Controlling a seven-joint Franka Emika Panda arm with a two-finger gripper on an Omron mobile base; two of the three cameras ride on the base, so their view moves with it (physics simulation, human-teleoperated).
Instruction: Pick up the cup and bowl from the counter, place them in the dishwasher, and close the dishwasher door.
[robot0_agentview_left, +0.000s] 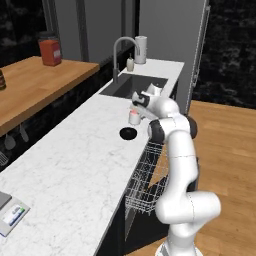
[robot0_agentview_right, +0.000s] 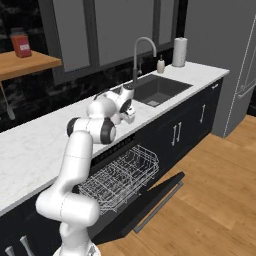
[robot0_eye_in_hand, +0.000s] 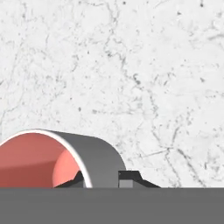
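The cup (robot0_agentview_left: 134, 118) stands on the white marble counter (robot0_agentview_left: 70, 165), short of the sink. My gripper (robot0_agentview_left: 135, 111) comes down on it from above. In the hand view the cup (robot0_eye_in_hand: 94, 157) has a grey-white outer wall and a red-pink inside. Its wall sits between my dark fingertips (robot0_eye_in_hand: 131, 177), with my gripper (robot0_eye_in_hand: 103, 180) shut on it. The black bowl (robot0_agentview_left: 128, 133) lies on the counter just nearer than the cup. The dishwasher's wire rack (robot0_agentview_right: 120, 177) is pulled out, and the dishwasher door (robot0_agentview_right: 155, 197) lies open and low.
Beyond the cup are a sink (robot0_agentview_left: 132, 86) and a faucet (robot0_agentview_left: 119, 52), then a soap bottle (robot0_agentview_left: 130, 64) and a paper towel roll (robot0_agentview_left: 141, 49). A red canister (robot0_agentview_left: 50, 50) stands on the wooden shelf. A small device (robot0_agentview_left: 11, 216) lies at the counter's near left.
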